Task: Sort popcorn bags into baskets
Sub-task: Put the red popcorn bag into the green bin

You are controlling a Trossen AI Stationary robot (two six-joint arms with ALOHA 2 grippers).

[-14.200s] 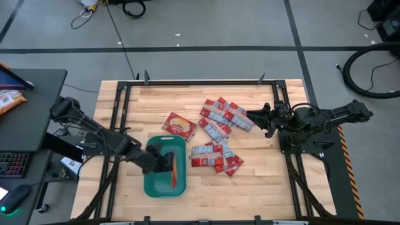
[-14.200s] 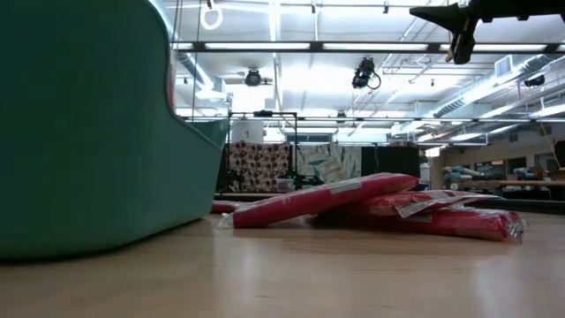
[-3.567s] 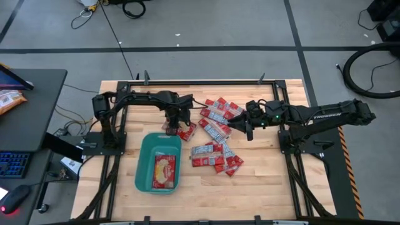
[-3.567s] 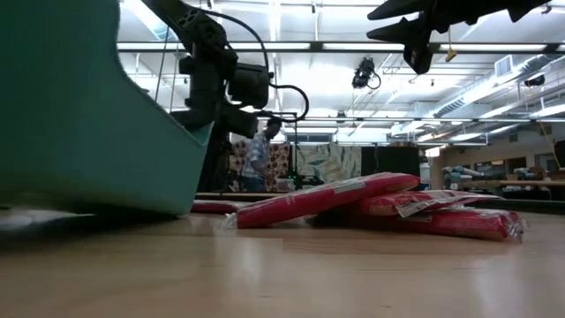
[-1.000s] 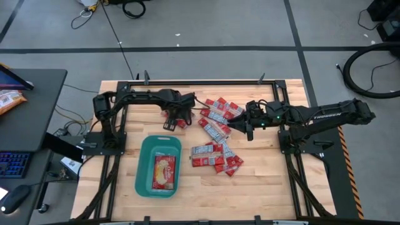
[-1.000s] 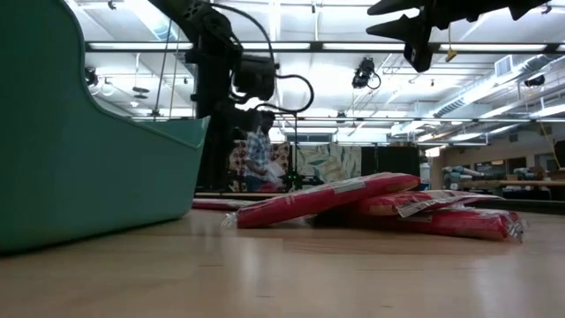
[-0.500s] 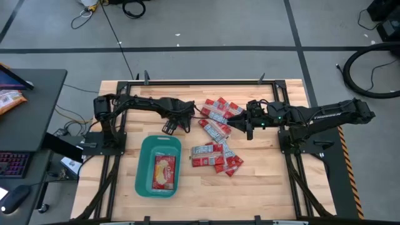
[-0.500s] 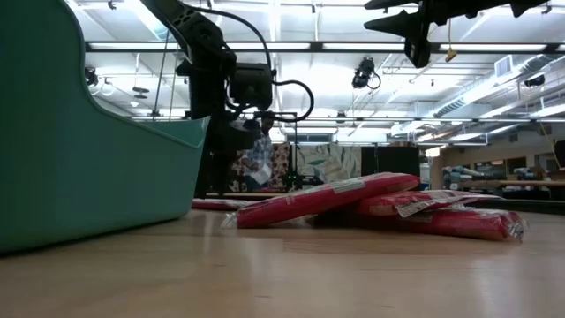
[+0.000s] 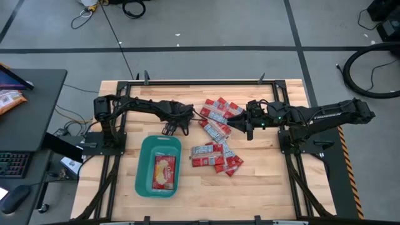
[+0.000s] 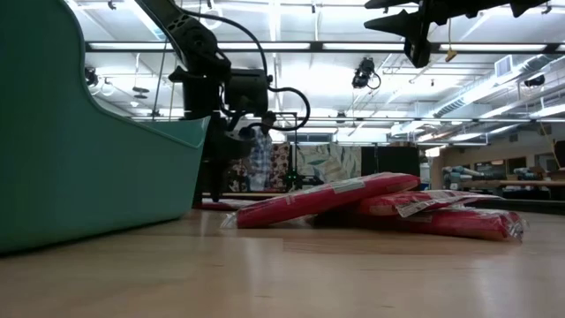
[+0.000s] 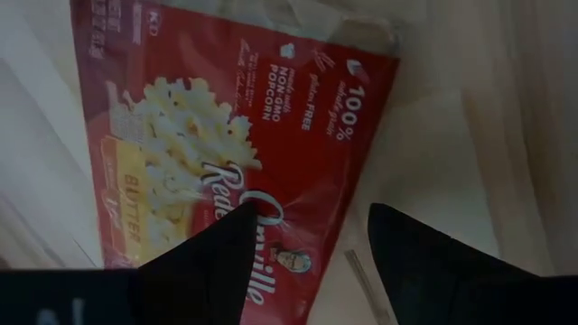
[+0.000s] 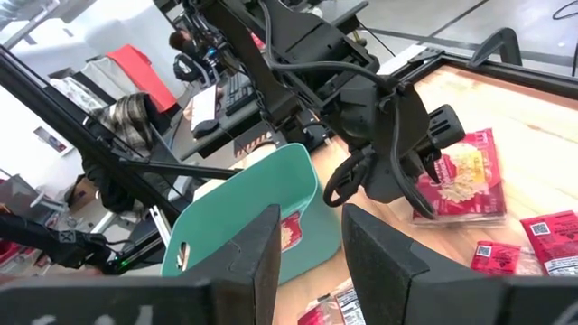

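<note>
A large red popcorn bag [image 11: 226, 135] with a yellow popcorn picture lies flat on the wood at the table's middle left [image 12: 461, 176]. My left gripper [image 11: 312, 221] stands open low over it, one finger above the bag and the other beyond its edge. It covers most of the bag in the high view [image 9: 177, 124]. The teal basket [image 9: 142, 164] sits near the front left with one large bag [image 9: 164, 170] in it. Several small red packets [image 9: 217, 134] lie heaped at the centre. My right gripper [image 9: 247, 128] hovers open above their right side. My left gripper comes at the large bag from above, pointing down, with its fingers on either side of one long edge [image 11: 348, 230]. Whether the fingers [image 11: 237, 236] touch the bag, I cannot tell. The bag lies flat on the table.
Black frame rails [image 9: 119, 94] run along the table's sides and far edge. Bare wood [image 9: 262, 187] lies at the front right. A person [image 10: 259, 155] stands far off in the room behind the table.
My left gripper has come down and toward the table's far edge, over the large popcorn bag. The bag, the basket and the small packets have stayed where they were.
</note>
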